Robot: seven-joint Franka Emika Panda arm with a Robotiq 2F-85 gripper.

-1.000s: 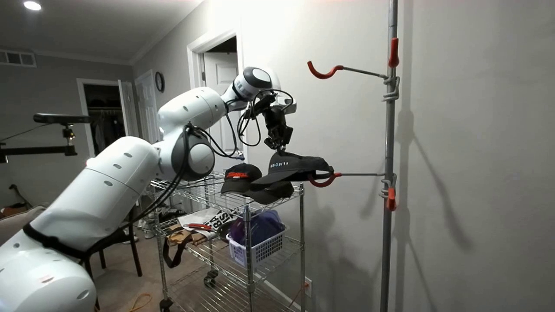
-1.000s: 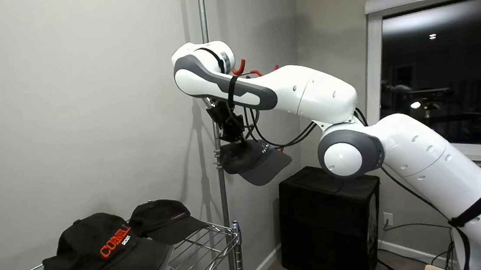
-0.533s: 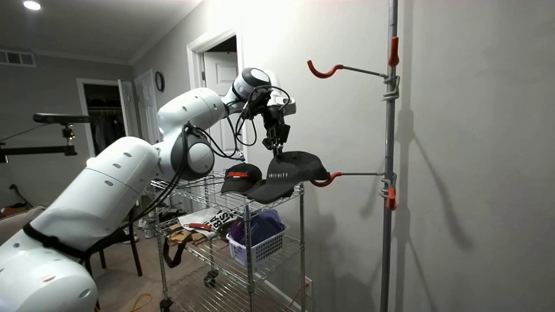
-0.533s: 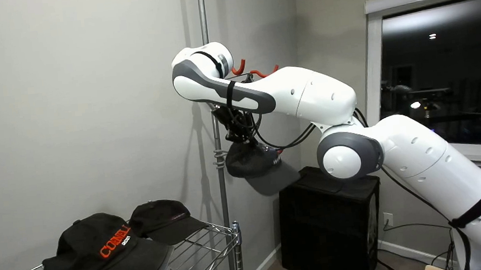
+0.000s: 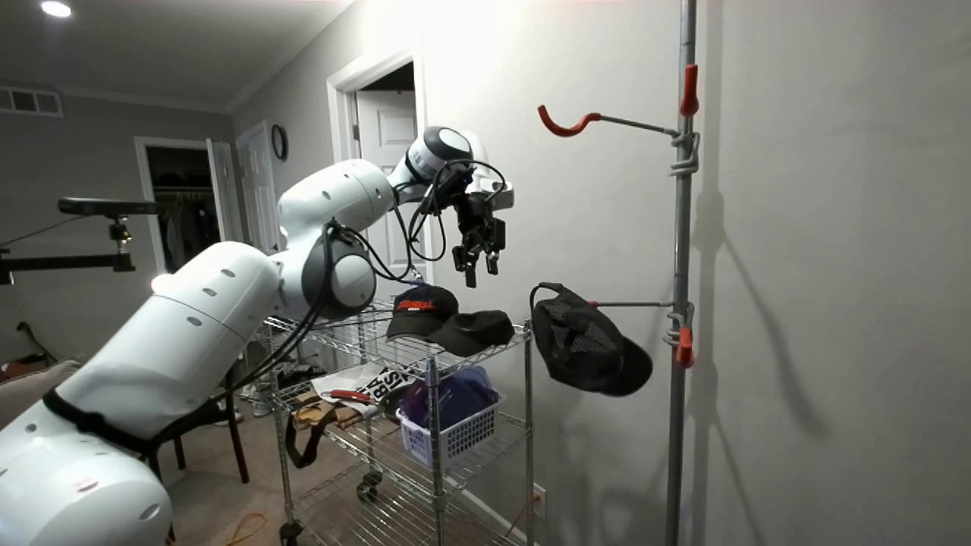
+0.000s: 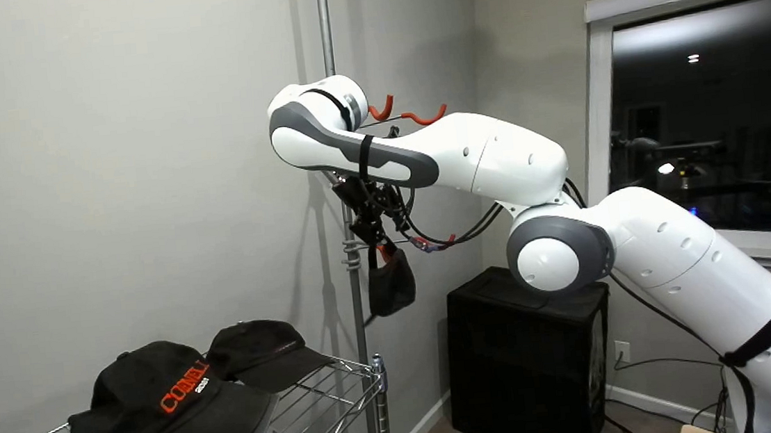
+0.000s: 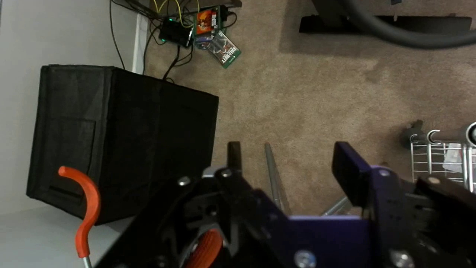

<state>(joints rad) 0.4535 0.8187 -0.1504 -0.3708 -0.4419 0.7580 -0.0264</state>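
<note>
Black mesh-backed cap is hung at a lower red hook on the metal pole — tilted, brim low. Gripper is positioned higher and off to one side in an exterior view, apart from the cap there; in the wrist view fingers are spread well apart, floor seen between them — nothing gripped. Red-lettered cap and another dark cap are set on the wire rack, top shelf; lilac basket is placed one shelf below.
</note>
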